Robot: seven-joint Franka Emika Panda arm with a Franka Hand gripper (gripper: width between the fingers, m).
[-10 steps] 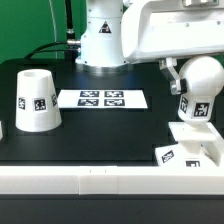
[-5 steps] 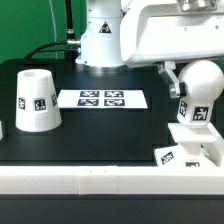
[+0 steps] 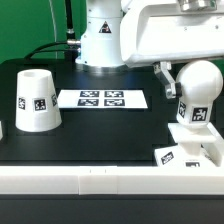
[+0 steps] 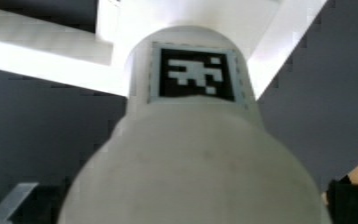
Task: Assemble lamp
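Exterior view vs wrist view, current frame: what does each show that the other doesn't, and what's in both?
Exterior view only: the shade on the exterior view's left, the marker board mid-table, the arm behind. Wrist view only: no extra object, just a close-up along the bulb to a tag near its narrow end. Both: the bulb, the dark table, and white beneath the bulb: plainly the base in the exterior view, probably the same in the wrist view.
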